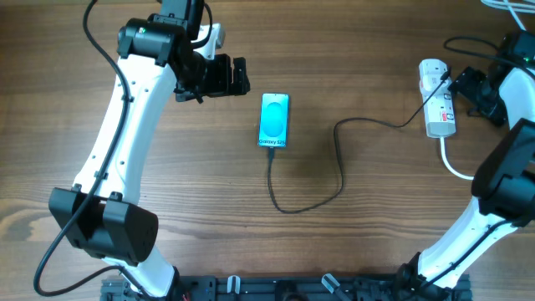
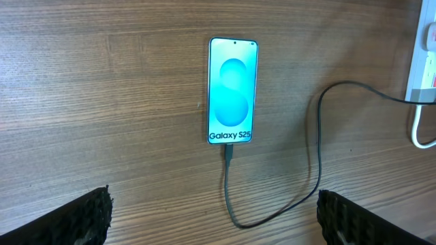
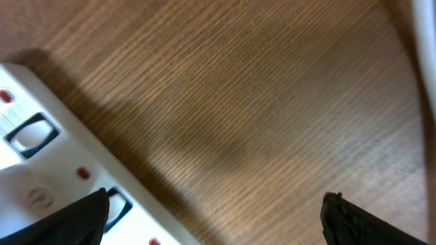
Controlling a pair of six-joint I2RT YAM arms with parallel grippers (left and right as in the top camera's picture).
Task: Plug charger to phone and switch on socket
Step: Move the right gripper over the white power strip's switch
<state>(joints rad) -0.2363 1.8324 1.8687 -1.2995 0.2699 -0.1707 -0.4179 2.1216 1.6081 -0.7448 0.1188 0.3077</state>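
The phone lies flat mid-table with its cyan screen lit; it also shows in the left wrist view. The charger cable runs from the phone's near end in a loop to the socket, a white power strip at the right; its connector sits at the phone's port. My left gripper is open and empty, left of the phone, with its fingertips low in the wrist view. My right gripper is open beside the socket, whose switches show in its wrist view.
The socket's thick white cord curves off toward the right arm's base. White cables lie at the far right corner. Both arm bases stand at the near edge of the wooden table.
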